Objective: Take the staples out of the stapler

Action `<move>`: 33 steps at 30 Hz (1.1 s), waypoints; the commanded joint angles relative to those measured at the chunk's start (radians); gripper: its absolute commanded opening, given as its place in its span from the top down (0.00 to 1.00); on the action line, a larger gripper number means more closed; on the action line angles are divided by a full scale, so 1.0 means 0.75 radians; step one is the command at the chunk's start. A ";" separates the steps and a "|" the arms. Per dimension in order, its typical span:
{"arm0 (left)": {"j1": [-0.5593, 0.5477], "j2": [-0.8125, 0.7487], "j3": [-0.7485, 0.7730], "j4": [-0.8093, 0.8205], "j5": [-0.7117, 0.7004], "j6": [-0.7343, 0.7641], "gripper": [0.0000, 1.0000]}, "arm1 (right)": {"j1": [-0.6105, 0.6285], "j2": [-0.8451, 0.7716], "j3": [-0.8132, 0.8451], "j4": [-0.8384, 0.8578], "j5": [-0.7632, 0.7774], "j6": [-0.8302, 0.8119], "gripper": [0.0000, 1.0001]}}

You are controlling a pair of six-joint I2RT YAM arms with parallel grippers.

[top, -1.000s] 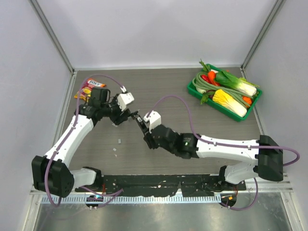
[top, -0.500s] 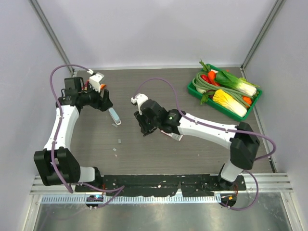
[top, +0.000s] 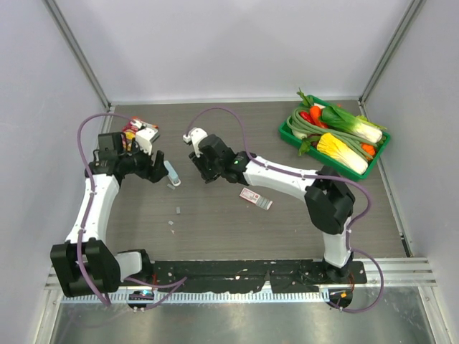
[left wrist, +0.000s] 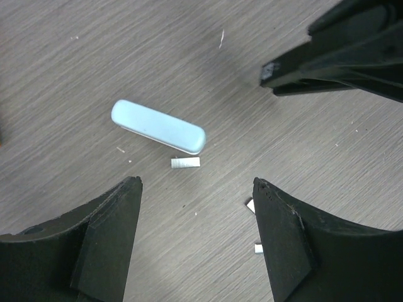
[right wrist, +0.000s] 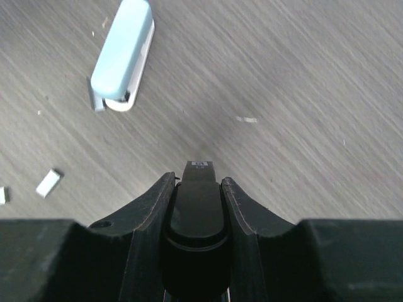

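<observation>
The pale blue stapler (top: pixel 172 173) lies flat on the wooden table, held by neither gripper. In the left wrist view the stapler (left wrist: pixel 157 127) lies ahead of my open, empty left gripper (left wrist: pixel 195 182), with a short staple strip (left wrist: pixel 186 162) just beside it. My left gripper (top: pixel 158 170) is just left of the stapler. My right gripper (top: pixel 199 170) is to its right, shut on a narrow black tool (right wrist: pixel 198 201). In the right wrist view the stapler (right wrist: pixel 123 53) lies ahead to the left.
Loose staple pieces (top: pixel 176 210) lie on the table nearer the bases. A pink-and-white packet (top: pixel 256 198) lies under the right arm. A red-yellow snack packet (top: pixel 133 129) sits far left. A green tray (top: pixel 287 132) of vegetables stands back right. Walls close in both sides.
Both grippers met over the middle a second ago. The left arm then swung back left and the stapler was left lying on the table. The right gripper moved back and left toward it.
</observation>
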 commanded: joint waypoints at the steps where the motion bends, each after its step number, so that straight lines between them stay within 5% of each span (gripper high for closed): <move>1: 0.011 -0.064 -0.058 0.045 -0.034 0.024 0.26 | -0.002 0.057 0.031 0.443 0.046 -0.040 0.99; 15: 0.066 -0.125 -0.111 0.008 -0.071 0.034 0.27 | -0.022 0.321 0.041 1.133 0.275 -0.056 0.99; 26: 0.079 -0.152 -0.111 -0.004 -0.081 0.020 0.27 | -0.028 0.268 -0.235 1.231 0.259 0.052 0.99; 30: 0.079 -0.160 -0.117 -0.008 -0.069 0.002 0.27 | -0.026 0.232 -0.345 1.260 0.246 0.112 0.90; 33: 0.077 -0.168 -0.123 -0.022 -0.059 0.018 0.27 | -0.024 0.213 -0.390 1.254 0.244 0.148 0.70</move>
